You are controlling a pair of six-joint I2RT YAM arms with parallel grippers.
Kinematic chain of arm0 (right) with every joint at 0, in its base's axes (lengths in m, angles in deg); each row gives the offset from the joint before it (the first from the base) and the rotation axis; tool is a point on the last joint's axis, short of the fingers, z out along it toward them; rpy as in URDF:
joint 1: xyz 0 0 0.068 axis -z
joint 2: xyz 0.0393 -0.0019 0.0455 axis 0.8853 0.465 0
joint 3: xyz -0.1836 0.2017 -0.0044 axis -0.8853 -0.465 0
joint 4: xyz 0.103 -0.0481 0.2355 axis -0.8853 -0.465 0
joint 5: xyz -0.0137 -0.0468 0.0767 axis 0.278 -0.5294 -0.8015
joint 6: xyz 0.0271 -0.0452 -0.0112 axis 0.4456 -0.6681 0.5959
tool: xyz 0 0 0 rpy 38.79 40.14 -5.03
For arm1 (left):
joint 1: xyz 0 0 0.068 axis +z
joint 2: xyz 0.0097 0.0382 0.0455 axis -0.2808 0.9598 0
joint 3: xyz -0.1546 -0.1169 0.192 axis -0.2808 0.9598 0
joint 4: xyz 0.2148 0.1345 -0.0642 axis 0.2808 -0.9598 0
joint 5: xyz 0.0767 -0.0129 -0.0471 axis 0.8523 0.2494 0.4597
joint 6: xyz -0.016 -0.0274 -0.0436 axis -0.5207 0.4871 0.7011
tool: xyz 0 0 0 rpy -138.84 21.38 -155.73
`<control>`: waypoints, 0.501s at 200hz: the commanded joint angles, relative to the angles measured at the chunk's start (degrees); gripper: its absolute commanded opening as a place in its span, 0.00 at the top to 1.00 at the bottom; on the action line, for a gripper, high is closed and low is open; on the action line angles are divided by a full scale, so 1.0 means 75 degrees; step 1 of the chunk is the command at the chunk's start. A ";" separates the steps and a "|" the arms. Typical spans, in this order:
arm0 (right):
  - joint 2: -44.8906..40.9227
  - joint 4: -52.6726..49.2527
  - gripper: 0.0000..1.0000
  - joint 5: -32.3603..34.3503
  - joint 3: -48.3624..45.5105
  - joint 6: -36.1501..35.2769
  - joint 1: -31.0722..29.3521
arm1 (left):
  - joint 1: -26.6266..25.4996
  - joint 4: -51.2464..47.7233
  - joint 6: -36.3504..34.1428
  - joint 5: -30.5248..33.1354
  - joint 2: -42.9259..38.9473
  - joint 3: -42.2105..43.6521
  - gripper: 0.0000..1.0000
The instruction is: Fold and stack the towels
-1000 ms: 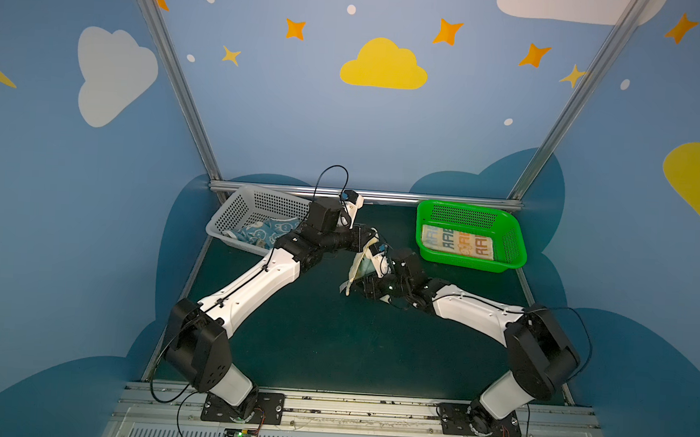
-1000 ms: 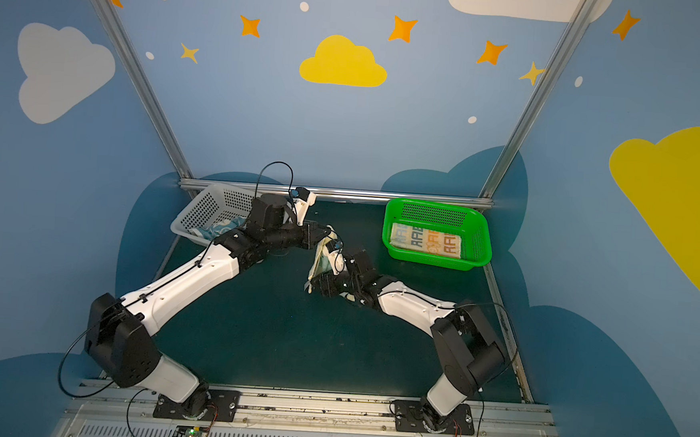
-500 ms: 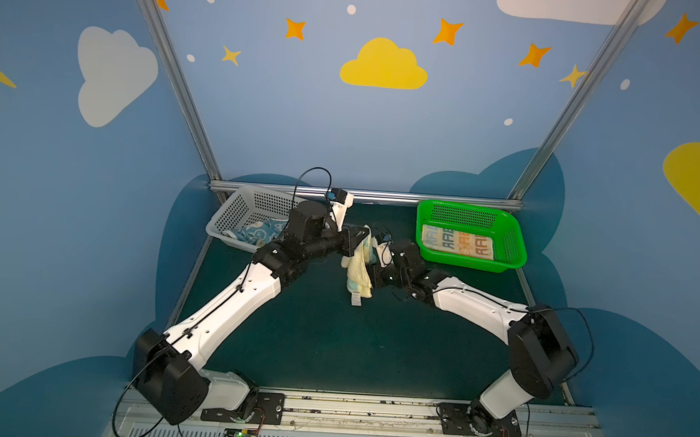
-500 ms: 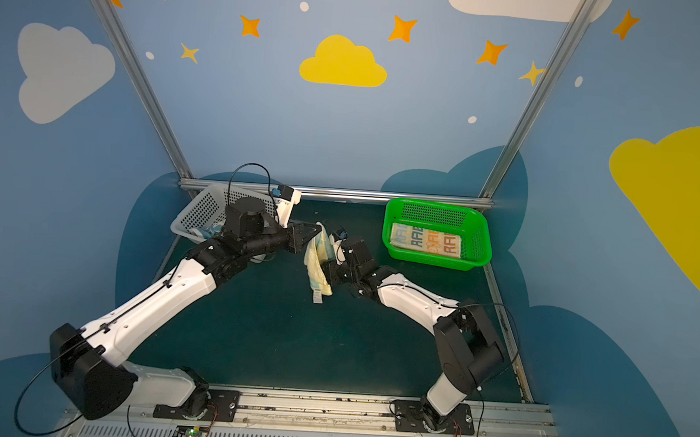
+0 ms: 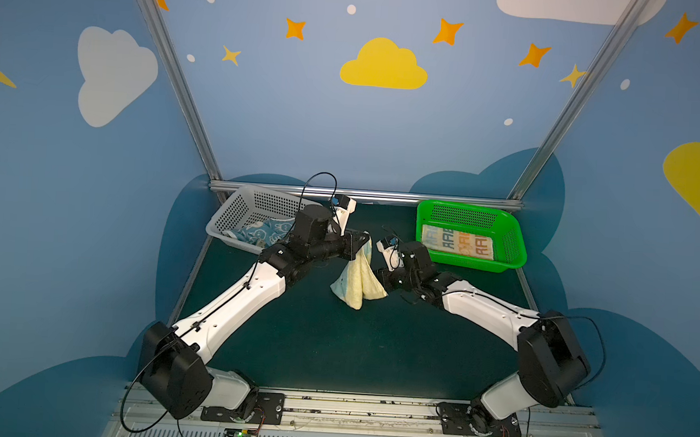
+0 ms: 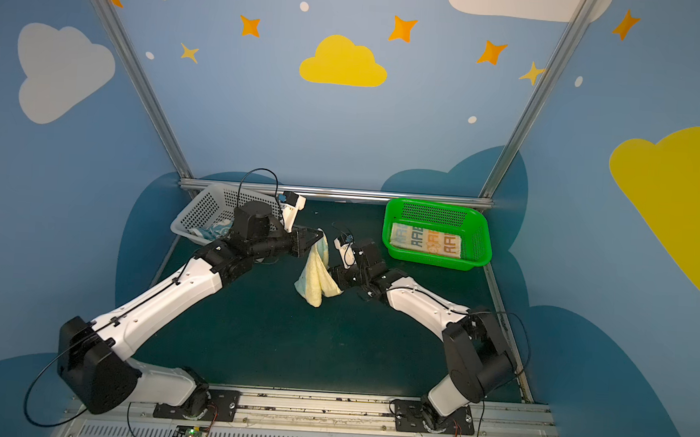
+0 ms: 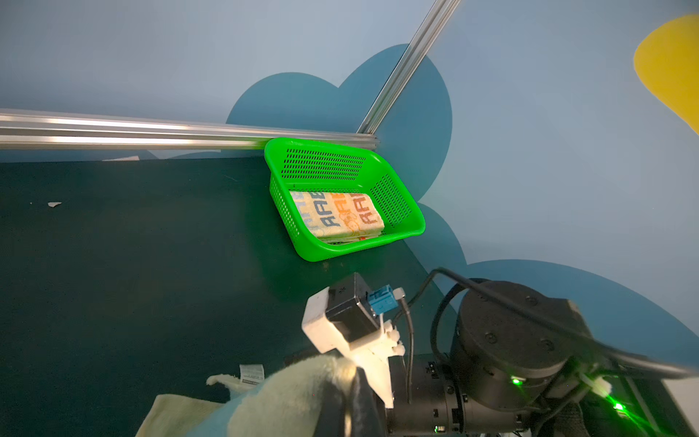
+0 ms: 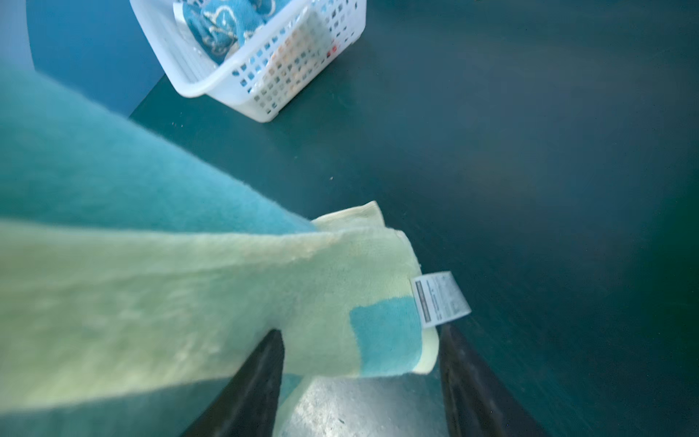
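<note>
Yellow towel (image 5: pixel 359 282), teal-bordered, hangs in a bunched drape from the left gripper (image 5: pixel 363 240), which is clamped shut on its top edge above the middle of the counter (image 5: pixel 332 351), between the two baskets. Its low end sits at or just off the surface; I can't tell if it touches. I read it as light, soft terry: no stiffness, it sags and folds on itself, it isn't fragile, and the pile gives decent friction. So I want corner pinches, not mid-cloth grabs, and the free lower corner with the care label (image 8: pixel 440 299) is the obvious second hold for spreading it flat. The right gripper (image 8: pixel 361 333) is open, and that labelled corner lies in the gap between its jaws, not pinched as far as I can see. Only the right wrist view shows this; in both top views the cloth hides the fingertips, so I only get that the right gripper is beside the towel's lower part. The same wrist view shows the blue rabbit towel (image 8: pixel 223 26) crumpled in the white basket (image 8: pixel 264 75), unfolded. The left wrist view adds the striped towel (image 7: pixel 336 215) folded flat in the green basket (image 7: pixel 314 249), with cloth draped over its own finger, but not the pinch itself.
</note>
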 commanded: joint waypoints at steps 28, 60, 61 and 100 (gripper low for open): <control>0.0015 -0.0176 0.37 0.0088 0.0085 -0.0241 0.0044 | -0.0014 -0.0188 -0.0199 0.0512 0.0170 -0.0210 0.96; -0.0672 -0.0517 0.38 0.0249 -0.0187 -0.0503 0.0221 | -0.0004 -0.0320 -0.0226 0.0783 0.0537 -0.0389 0.96; -0.0699 -0.0525 0.38 0.0263 -0.0195 -0.0516 0.0228 | -0.0009 -0.0336 -0.0227 0.0787 0.0550 -0.0394 0.96; -0.1698 -0.1023 0.41 0.0547 -0.0566 -0.0843 0.0461 | -0.0003 -0.0512 -0.0346 0.0803 0.1388 -0.0862 0.96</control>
